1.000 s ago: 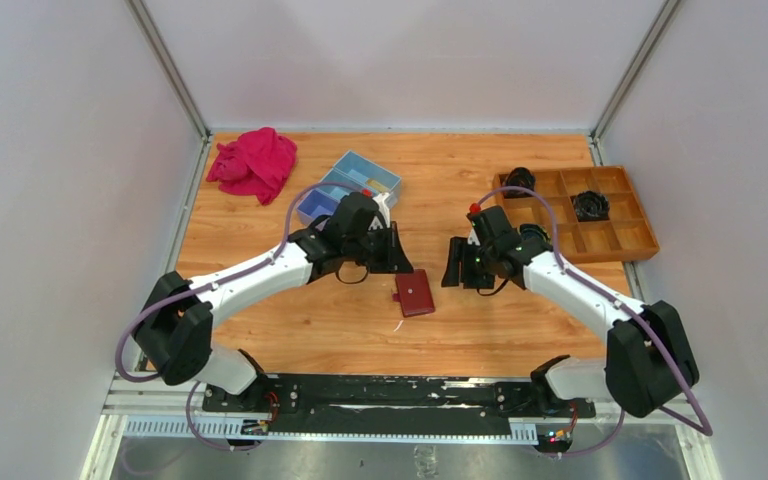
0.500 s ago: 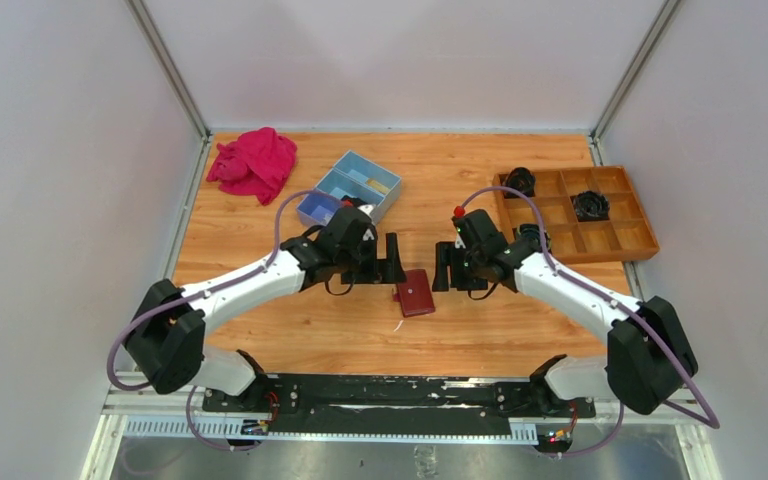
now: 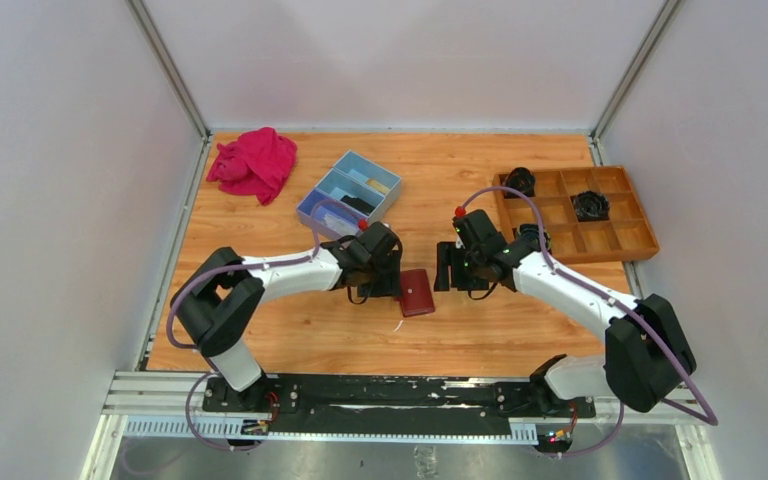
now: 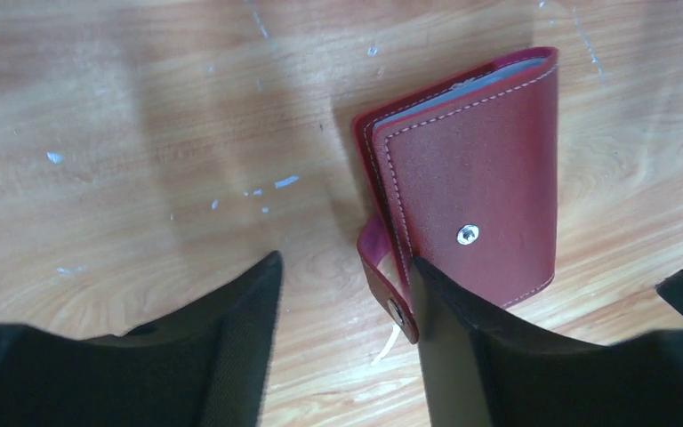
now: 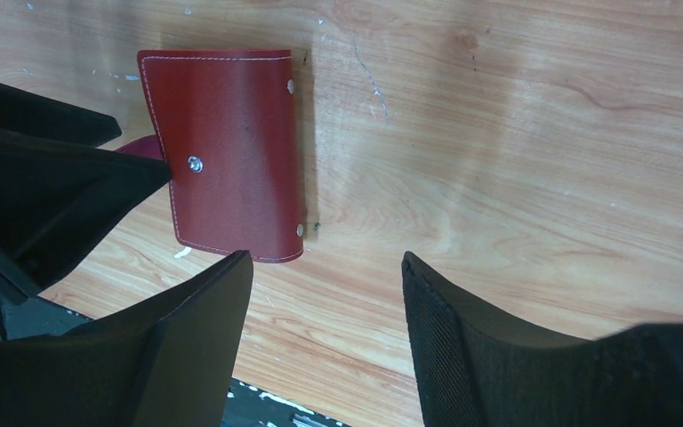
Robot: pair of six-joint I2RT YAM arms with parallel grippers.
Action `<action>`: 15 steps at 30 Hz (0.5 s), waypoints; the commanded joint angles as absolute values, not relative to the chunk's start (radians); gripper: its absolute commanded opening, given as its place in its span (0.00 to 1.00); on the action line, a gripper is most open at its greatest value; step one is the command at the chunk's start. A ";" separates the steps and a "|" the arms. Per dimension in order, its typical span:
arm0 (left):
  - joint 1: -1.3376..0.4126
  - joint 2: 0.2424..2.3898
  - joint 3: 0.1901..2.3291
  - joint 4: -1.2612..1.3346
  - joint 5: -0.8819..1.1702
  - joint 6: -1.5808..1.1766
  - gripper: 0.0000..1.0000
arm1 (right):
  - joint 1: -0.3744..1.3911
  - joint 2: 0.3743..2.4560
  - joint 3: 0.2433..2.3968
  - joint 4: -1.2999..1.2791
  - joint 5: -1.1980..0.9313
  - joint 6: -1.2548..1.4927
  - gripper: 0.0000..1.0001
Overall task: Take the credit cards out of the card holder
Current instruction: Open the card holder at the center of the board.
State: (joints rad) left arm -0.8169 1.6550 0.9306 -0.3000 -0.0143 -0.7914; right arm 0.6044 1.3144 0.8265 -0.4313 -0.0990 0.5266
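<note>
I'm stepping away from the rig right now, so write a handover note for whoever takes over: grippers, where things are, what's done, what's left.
Left gripper: open, low at the card holder, with its loose strap between the fingers, not gripped.
Right gripper: open, empty, over bare table on the holder's other side.
Card holder: flat on the table, cover shut.
Done: strap unsnapped.
Credit cards: none out; only a grey edge shows inside the holder.
Left: open the cover, pull out every card.
</note>
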 commanded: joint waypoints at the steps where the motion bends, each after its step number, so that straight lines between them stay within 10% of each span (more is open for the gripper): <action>1: -0.822 1.665 0.970 -0.278 -0.085 -0.818 0.52 | 0.614 1.313 0.836 -0.460 -0.076 0.537 0.66; 8: -0.822 1.625 0.977 -0.292 -0.070 -0.804 0.03 | 0.613 1.326 0.838 -0.460 -0.080 0.539 0.66; 15: -0.827 1.536 1.024 -0.301 -0.006 -0.775 0.00 | 0.612 1.303 0.847 -0.470 -0.058 0.544 0.65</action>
State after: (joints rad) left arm -0.8204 1.6131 0.9630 -0.2966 -0.0368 -0.8001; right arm 0.6044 1.3209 0.8265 -0.4328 -0.0990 0.5312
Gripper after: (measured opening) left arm 0.004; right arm 0.652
